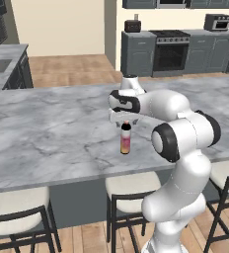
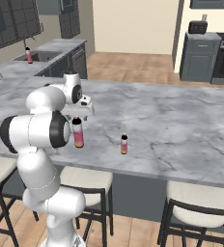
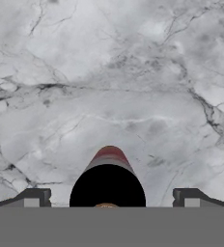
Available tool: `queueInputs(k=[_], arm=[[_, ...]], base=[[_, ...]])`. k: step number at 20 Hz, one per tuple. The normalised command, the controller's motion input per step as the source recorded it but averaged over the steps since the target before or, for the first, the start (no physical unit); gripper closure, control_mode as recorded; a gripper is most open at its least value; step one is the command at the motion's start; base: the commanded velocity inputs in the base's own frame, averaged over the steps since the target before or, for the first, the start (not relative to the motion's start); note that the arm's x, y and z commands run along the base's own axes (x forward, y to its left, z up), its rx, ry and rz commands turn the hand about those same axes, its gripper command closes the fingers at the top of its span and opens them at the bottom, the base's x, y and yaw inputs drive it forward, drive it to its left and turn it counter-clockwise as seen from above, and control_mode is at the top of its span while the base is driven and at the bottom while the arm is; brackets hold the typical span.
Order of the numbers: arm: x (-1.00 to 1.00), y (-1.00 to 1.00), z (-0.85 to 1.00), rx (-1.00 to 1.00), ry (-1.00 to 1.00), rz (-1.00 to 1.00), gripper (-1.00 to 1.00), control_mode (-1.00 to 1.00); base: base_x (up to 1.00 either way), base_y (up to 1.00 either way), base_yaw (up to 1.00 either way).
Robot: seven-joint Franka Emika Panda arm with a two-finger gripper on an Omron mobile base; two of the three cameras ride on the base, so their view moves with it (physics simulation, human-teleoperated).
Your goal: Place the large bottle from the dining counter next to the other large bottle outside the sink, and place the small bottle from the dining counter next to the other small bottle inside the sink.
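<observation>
Right under my gripper (image 3: 109, 200), the large bottle (image 2: 77, 132) is standing up on the dining counter (image 1: 52, 133). My gripper is hanging just over its dark cap with its jaws wide open, one on each side, and it is not holding anything. So I am thinking the job is only starting: no bottle is lifted yet, and both are waiting to go over to the sink.

A little to the side, the small bottle (image 2: 124, 144) is standing on the same counter, apart from the big one. I am judging it is not in my way for this grab.

Down by the near edge, white stools (image 1: 126, 190) are sitting under the counter.

Far off on the left, I am seeing the sink (image 2: 39, 56) in another counter, with a large pink bottle (image 2: 29, 55) by it. I cannot tell if it is inside. Farther back, a stove (image 1: 170, 52) and a toaster (image 1: 132, 24) are standing by the wall. I am guessing the base has to drive around the counter.
</observation>
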Motion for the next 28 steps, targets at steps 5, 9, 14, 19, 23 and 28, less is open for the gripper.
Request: queueInputs(k=[5,9,14,19,23,28], arm=[[0.00,0.00,-0.01,0.00,0.00,0.00,-1.00,-1.00],[0.00,0.00,0.00,0.00,0.00,0.00,-1.00,-1.00],[0.00,0.00,0.00,0.00,0.00,0.00,1.00,-1.00],[0.00,0.00,0.00,0.00,0.00,0.00,1.00,-1.00],[0.00,0.00,0.00,0.00,0.00,0.00,1.00,-1.00],[0.04,0.00,0.28,0.00,0.03,0.00,1.00,-1.00]], base=[[0.00,0.00,0.00],[0.00,0.00,0.00],[0.00,0.00,0.00],[0.00,0.00,0.00],[0.00,0.00,0.00],[0.00,0.00,0.00]])
